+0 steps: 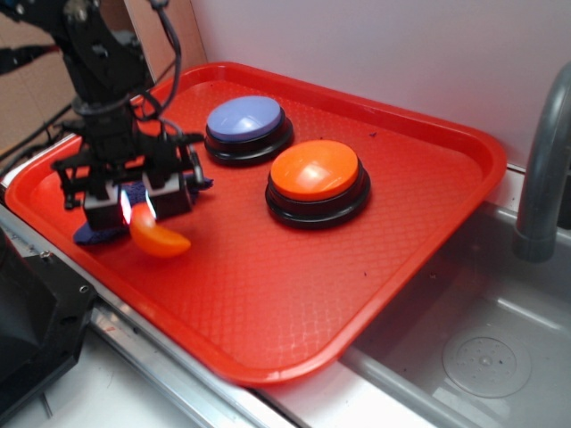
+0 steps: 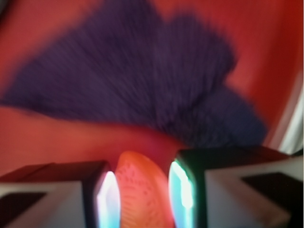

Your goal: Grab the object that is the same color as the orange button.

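The small glossy orange crescent sits between the two lit pads of my gripper at the tray's left side, and the jaws are shut on it. The wrist view has the orange crescent pinched in my gripper, filling the gap between the glowing pads. The big round orange button on its black base stands near the tray's middle, well to the right of the gripper. Whether the crescent touches the tray I cannot tell.
A dark blue knitted cloth lies under and behind the gripper. A lavender-blue dome button stands at the back of the red tray. A sink basin and grey faucet are to the right.
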Available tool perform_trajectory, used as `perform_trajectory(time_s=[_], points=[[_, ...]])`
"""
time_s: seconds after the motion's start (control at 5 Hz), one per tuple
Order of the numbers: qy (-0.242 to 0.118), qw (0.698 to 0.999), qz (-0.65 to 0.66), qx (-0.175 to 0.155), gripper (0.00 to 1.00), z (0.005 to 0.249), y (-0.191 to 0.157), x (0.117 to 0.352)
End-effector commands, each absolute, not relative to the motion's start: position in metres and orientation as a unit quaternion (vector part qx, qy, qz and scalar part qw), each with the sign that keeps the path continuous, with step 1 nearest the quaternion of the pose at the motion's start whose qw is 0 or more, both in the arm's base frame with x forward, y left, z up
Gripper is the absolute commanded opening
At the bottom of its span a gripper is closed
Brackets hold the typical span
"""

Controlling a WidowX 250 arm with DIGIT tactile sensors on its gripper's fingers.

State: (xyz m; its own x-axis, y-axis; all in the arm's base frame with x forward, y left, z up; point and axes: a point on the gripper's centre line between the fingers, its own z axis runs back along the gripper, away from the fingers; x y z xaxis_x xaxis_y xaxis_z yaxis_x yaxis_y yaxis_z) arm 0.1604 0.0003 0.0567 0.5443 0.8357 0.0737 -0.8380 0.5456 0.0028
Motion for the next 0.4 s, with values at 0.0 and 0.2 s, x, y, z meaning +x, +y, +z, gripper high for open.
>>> perform_trajectory(time_s=[0.0, 0.2], points=[[-0.069, 0.94, 0.333, 0.03, 0.0, 0.125, 0.0, 0.183], [-0.068, 0.965, 0.253, 0.008, 0.0, 0.146, -0.007, 0.191]])
